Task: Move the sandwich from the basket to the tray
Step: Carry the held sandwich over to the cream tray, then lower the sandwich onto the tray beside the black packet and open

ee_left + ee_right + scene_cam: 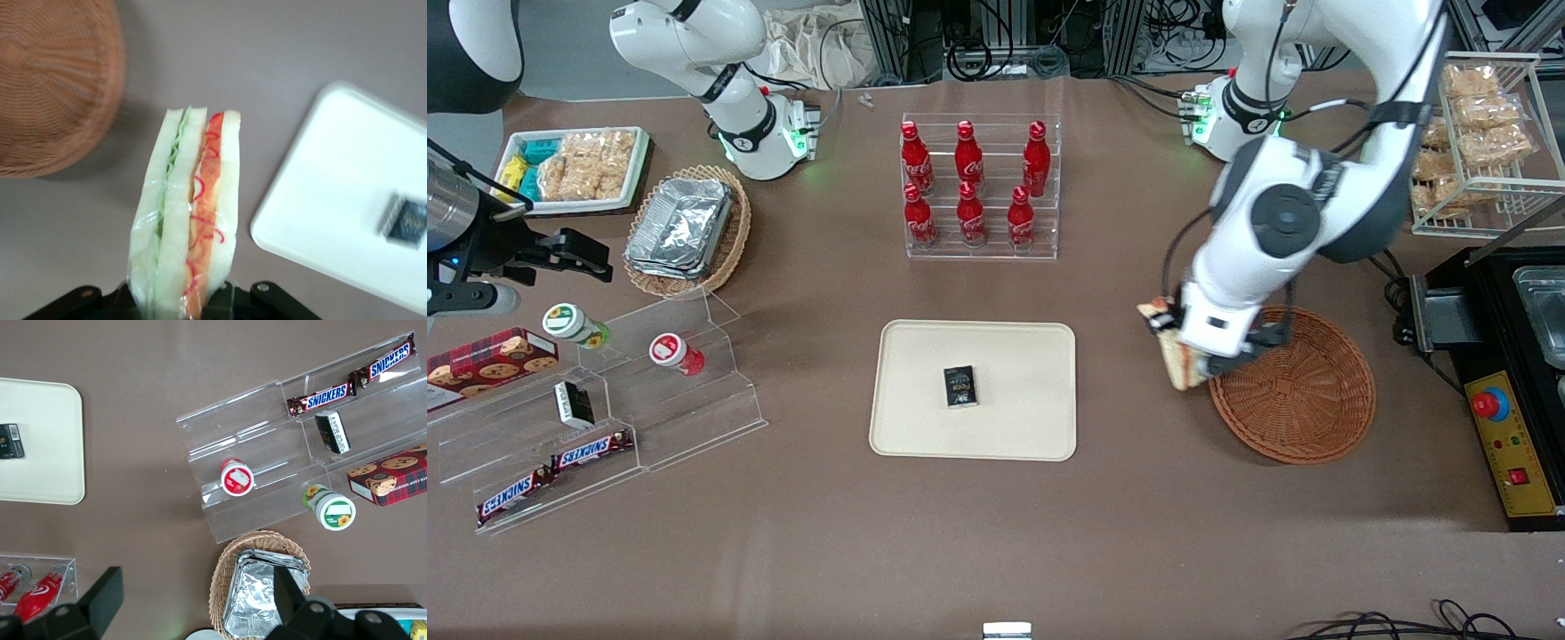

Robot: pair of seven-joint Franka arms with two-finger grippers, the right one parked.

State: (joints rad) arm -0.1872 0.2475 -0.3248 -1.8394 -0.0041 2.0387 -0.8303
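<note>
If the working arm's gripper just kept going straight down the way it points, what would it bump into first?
Probably bare table: the gripper, shut on the sandwich, hangs between the basket and the tray. Depth is unclear.

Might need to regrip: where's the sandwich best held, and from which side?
Grip it as the gripper does now: across the two flat bread faces at one end of the sandwich, pressing the layers together. It hangs on edge, clear of the basket, short of the tray. Probably come from above, fingers straddling its narrow edge; squeezing along the filling seam would likely split it.

claw [1199, 363] between basket [1303, 391], tray [925, 391]
</note>
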